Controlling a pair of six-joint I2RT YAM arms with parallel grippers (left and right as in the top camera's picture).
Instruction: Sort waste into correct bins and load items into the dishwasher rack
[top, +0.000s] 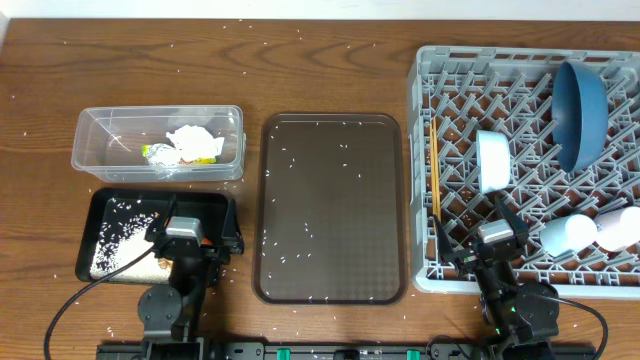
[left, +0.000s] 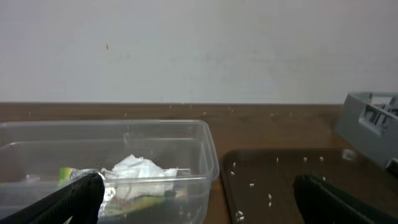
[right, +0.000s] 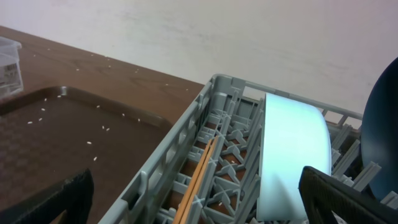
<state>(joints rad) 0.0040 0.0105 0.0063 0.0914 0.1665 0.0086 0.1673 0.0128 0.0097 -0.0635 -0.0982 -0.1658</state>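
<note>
While the left end effector (top: 192, 235) gapes wide over the black tray (top: 130, 194) at lower left, the right end effector (top: 478, 225) — also wide, empty — hovers at the dishwasher rack (top: 418, 150) lower-left edge.

Robot lab bench staged as a kitchen clean-up station

A wood-grain worktop (top: 330, 60) stands against a bare white wall (left: 199, 50). Two robot arms are mounted at its near edge, the left arm (top: 165, 305) and the right arm (top: 510, 305). The props on it are domestic: a grey dishwasher rack (top: 425, 150), a brown serving tray (top: 268, 200) and a clear tub (top: 90, 150) holding litter.
</note>
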